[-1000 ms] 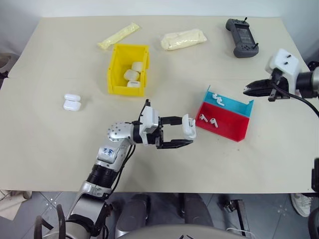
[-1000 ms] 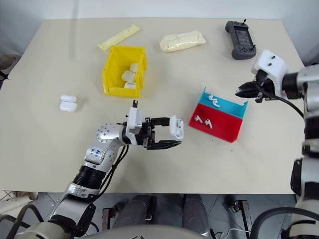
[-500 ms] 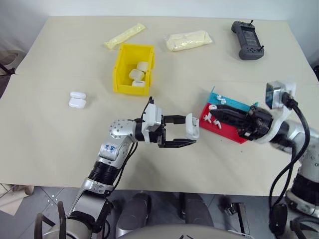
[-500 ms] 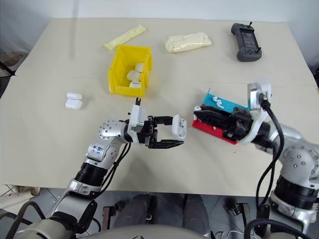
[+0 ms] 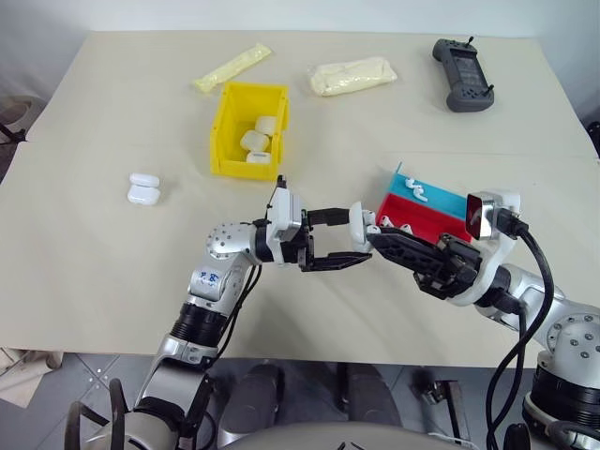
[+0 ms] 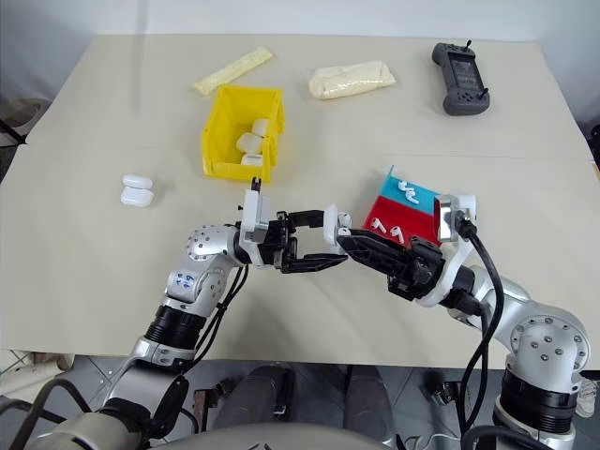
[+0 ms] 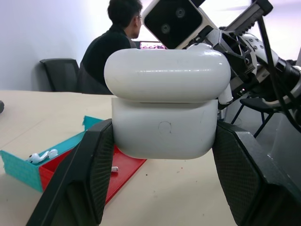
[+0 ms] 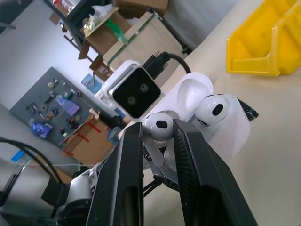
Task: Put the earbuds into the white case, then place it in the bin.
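1. The left gripper [image 5: 349, 239], near the middle of the left eye view, is clamped on an open white case [image 5: 358, 224], one black finger on each side of the case's body; its lid is flipped up.
2. The right gripper [image 8: 157, 141] comes in from the lower right of the left eye view with its tips right at the case. Its fingers are narrowed onto one earbud [image 8: 158, 126], pinched by the bud end with the stem pointing out past the tips.
3. In the right wrist view a second earbud [image 8: 215, 110] already sits in the case, just beside the pinched one; the pinched one is at the case's mouth and not seated.
4. The red and teal tray [image 5: 441, 218] lies right of centre, just behind the right gripper, with loose earbuds in both its parts.
5. The yellow bin [image 5: 229, 127] stands in the upper middle-left of the frame, well apart from both grippers, with three white cases inside.
6. One more white case lies open on the table at the left.
7. A black handheld controller [image 5: 460, 72] sits in the upper right.
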